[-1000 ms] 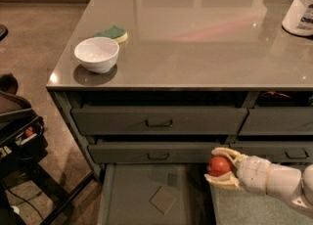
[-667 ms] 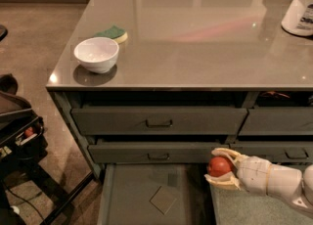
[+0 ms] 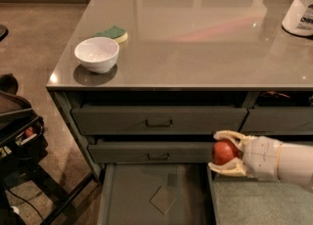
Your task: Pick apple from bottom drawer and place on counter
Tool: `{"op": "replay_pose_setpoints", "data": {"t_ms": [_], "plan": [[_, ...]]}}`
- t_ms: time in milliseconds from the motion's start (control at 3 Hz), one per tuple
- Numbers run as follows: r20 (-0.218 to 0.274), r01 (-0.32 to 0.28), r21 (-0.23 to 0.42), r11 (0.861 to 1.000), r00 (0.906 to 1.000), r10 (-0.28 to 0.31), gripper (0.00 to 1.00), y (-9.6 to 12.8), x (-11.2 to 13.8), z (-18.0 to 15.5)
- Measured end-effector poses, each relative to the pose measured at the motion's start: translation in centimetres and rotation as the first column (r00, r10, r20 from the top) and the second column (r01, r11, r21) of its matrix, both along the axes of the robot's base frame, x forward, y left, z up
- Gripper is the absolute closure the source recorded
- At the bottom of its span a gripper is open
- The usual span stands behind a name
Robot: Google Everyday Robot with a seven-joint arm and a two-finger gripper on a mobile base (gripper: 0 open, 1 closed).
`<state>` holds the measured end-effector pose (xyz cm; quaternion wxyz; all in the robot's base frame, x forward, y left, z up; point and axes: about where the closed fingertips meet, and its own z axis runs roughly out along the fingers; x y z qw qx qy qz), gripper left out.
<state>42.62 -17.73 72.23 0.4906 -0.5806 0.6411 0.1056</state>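
Looked like a kitchen: glossy counter [image 3: 195, 38] over drawer fronts [image 3: 159, 120], white bowl [image 3: 97, 54] and sponge [image 3: 113, 33] on top. Gripper [image 3: 220, 151], clasping apple [image 3: 225, 151], hung at bottom drawer's [image 3: 132, 194] right edge.

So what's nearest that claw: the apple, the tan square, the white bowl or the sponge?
1. The apple, held in the gripper at the bottom drawer's right edge.
2. The tan patch, lower left, in that drawer.
3. The white bowl and sponge, left on the counter: too close to call.
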Motion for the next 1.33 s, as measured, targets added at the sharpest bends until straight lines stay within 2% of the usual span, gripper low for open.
{"op": "replay_pose_setpoints", "data": {"t_ms": [333,667,1000,1333], "plan": [[0.139,-0.055,-0.112,0.992,0.9877,0.071,1.00,1.2,0.7,9.1],[0.139,-0.056,-0.111,0.992,0.9878,0.071,1.00,1.3,0.7,9.1],[0.166,-0.066,-0.154,0.986,0.9819,0.092,1.00,1.3,2.0,10.5],[0.220,-0.105,-0.234,0.967,0.9626,0.158,1.00,2.0,5.2,14.1]]}}
